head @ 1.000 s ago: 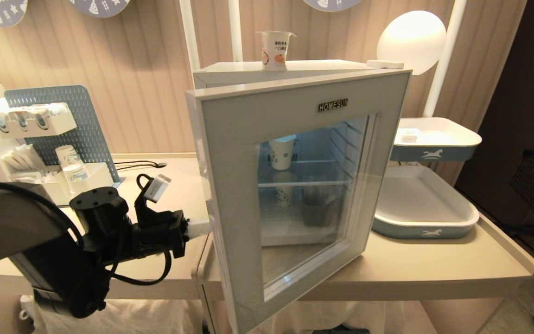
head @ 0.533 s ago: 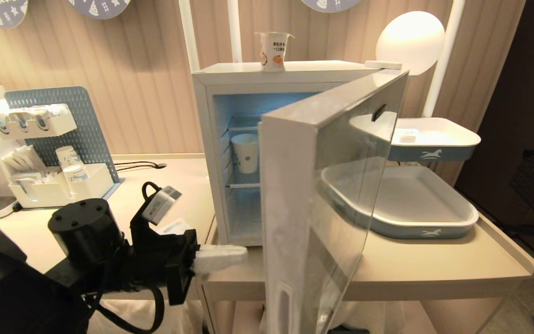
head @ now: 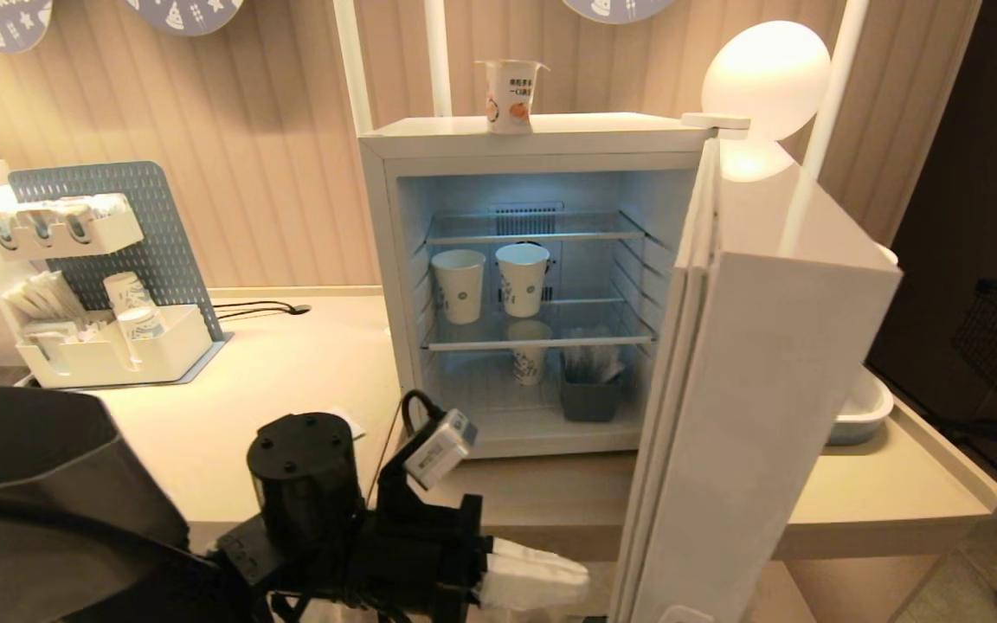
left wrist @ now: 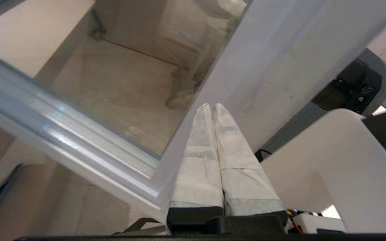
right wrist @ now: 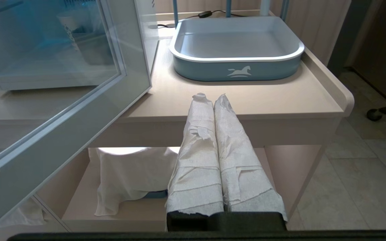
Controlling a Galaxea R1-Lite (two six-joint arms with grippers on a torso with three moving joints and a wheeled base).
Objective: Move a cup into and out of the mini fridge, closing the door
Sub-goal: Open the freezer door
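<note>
The cup (head: 512, 93), small and white with an orange fruit picture, stands upright on top of the mini fridge (head: 550, 131). The door (head: 758, 389) stands wide open, swung out to the right, so the lit glass shelves show. My left gripper (head: 581, 578) is shut and empty, low in front of the table's front edge, beside the door's lower free edge. In the left wrist view its tips (left wrist: 212, 106) lie against the door (left wrist: 263, 67) frame next to the glass. My right gripper (right wrist: 209, 98) is shut and empty, parked in front of the table's front edge.
Two paper cups (head: 458, 285) (head: 522, 279) stand on the fridge's middle shelf, with a dark holder (head: 589, 394) below. A white organizer with a pegboard (head: 109, 346) is at the table's left. A blue-and-white tray (right wrist: 235, 50) sits right of the fridge. A white cloth (right wrist: 129, 180) lies under the table.
The door has swung from nearly shut to wide open on the right. My left gripper, still shut, has swept rightward along with the door's free edge.
</note>
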